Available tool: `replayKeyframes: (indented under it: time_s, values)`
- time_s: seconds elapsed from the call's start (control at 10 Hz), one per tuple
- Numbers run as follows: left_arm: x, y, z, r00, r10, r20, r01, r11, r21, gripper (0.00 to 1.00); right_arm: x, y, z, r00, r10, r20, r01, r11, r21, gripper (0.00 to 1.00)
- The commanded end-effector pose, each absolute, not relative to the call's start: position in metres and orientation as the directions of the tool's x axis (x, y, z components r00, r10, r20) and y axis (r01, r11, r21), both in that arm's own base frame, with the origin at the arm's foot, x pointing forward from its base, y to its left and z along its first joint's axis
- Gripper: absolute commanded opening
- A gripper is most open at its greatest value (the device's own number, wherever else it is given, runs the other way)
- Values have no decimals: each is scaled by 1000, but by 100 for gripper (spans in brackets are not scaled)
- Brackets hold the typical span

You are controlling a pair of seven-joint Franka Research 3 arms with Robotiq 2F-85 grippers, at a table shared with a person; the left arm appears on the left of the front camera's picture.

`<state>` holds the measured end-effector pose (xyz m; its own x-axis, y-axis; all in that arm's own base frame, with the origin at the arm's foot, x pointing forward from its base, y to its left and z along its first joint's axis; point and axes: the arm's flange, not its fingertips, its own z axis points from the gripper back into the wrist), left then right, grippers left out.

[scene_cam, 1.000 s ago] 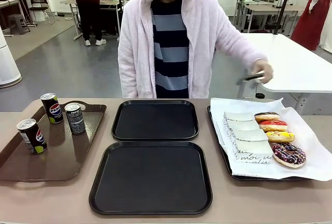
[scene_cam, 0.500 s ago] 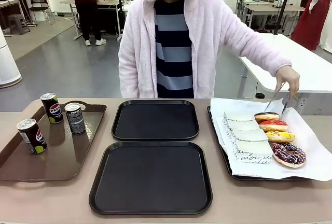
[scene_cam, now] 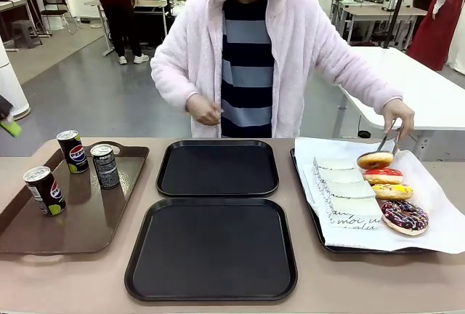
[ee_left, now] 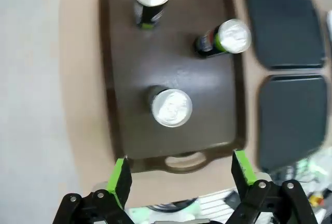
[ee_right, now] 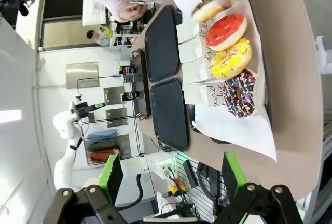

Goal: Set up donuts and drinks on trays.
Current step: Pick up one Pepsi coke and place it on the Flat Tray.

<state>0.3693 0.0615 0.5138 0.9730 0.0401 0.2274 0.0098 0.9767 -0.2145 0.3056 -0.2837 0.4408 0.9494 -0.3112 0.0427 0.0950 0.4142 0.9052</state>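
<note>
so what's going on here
The person across the table holds tongs in one hand and has a chocolate-topped donut gripped in them at the far end of the paper-lined tray. Three more donuts lie there beside paper sleeves. The three cans stand on the brown tray. None is on the two black trays yet. The left gripper hangs open off to the side of the cans; the right gripper is open too, apart from the donuts.

clear: black trays (scene_cam: pixel 211 248) | obstacles: person's tongs (scene_cam: pixel 386 140) at donuts (scene_cam: pixel 393 191); cans (scene_cam: pixel 106 166) on brown tray (scene_cam: pixel 87 219)
</note>
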Motion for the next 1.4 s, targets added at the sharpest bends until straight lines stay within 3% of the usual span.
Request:
replayKeyframes:
  time_s: [0.0,1.0,1.3]
  values:
    - [384,46,481,986,26,163,-17,998,-57,100,305,-284,440,949,-312,51,84,403,911,100]
    - [389,38,465,987,-6,159,15,999,-51,100,305,-284,440,949,-312,51,84,403,911,100]
    - [393,11,452,986,-21,167,16,999,27,100,305,-284,440,949,-312,51,84,403,911,100]
